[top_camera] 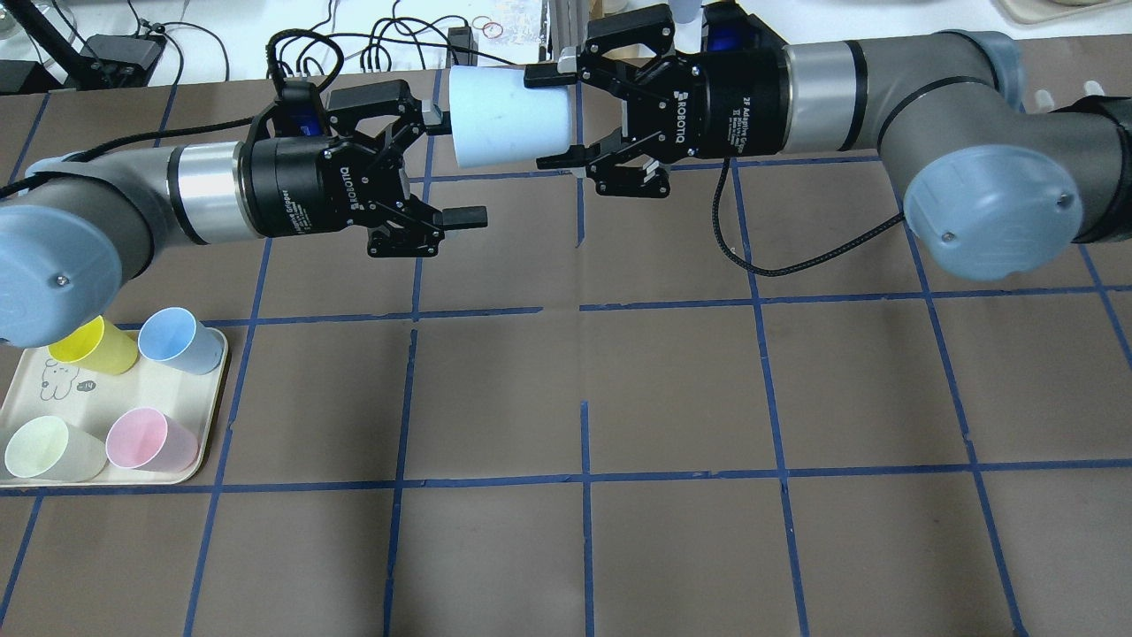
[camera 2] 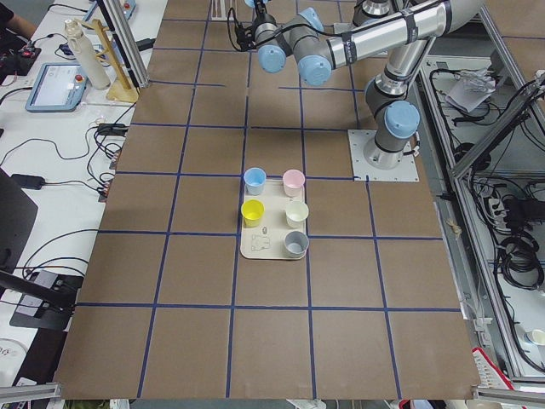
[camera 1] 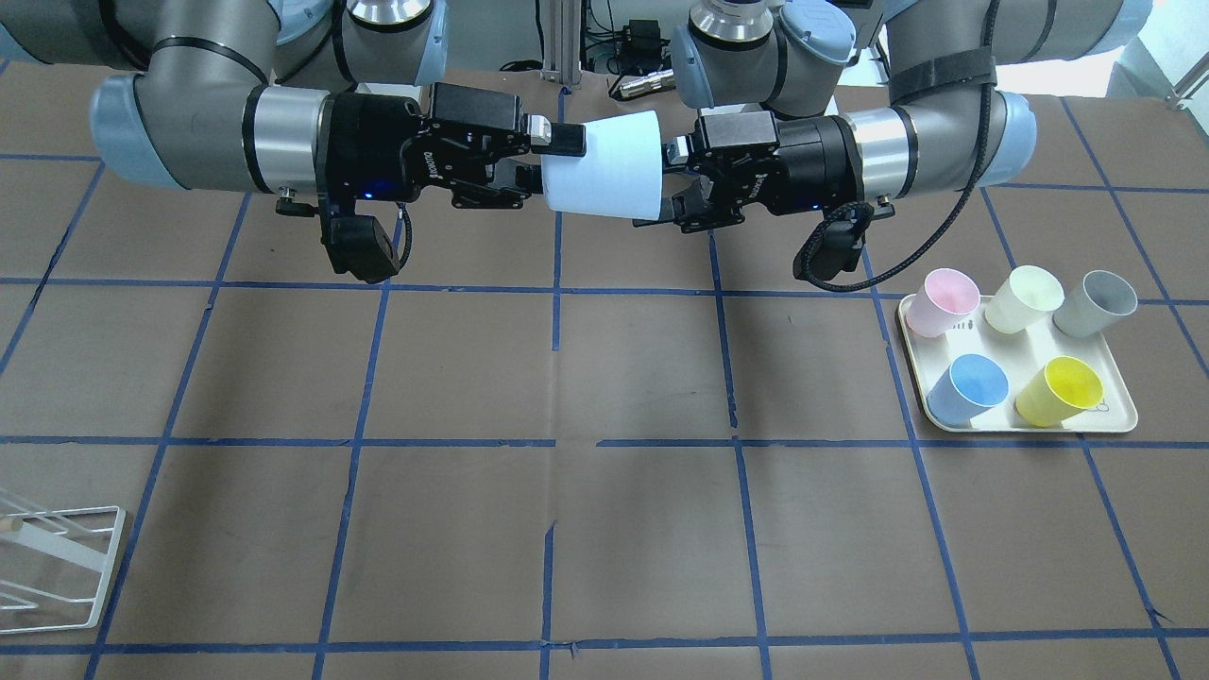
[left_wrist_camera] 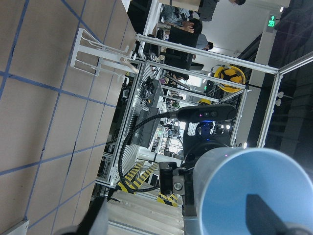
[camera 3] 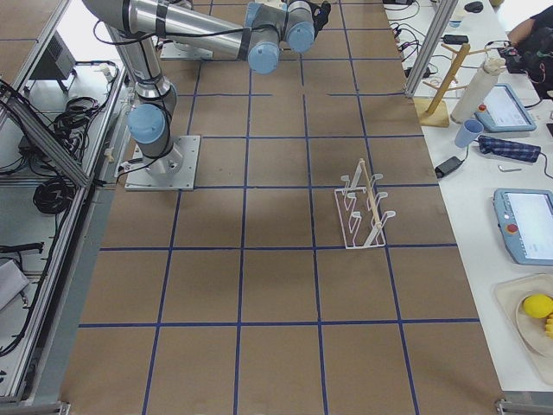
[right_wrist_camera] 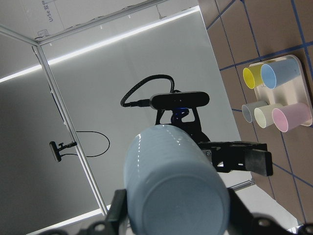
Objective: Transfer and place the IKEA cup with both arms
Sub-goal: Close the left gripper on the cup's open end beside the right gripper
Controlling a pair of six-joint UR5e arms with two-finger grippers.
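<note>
The IKEA cup (top_camera: 500,119), pale icy blue, is held on its side in the air above the table's middle; it also shows in the front view (camera 1: 609,165). My right gripper (top_camera: 538,119) is shut on its narrow base end, one finger on each side. The right wrist view shows the cup's base (right_wrist_camera: 176,196). My left gripper (top_camera: 455,168) is open at the cup's mouth, with one fingertip at the rim and the other out beside the cup. The left wrist view looks into the sky-blue inside (left_wrist_camera: 244,196).
A cream tray (top_camera: 208,442) on the robot's left holds yellow, deeper blue, pink and pale green cups. The front view also shows a grey cup (camera 1: 1096,302) on it. A white wire rack (camera 1: 57,557) stands on the robot's right.
</note>
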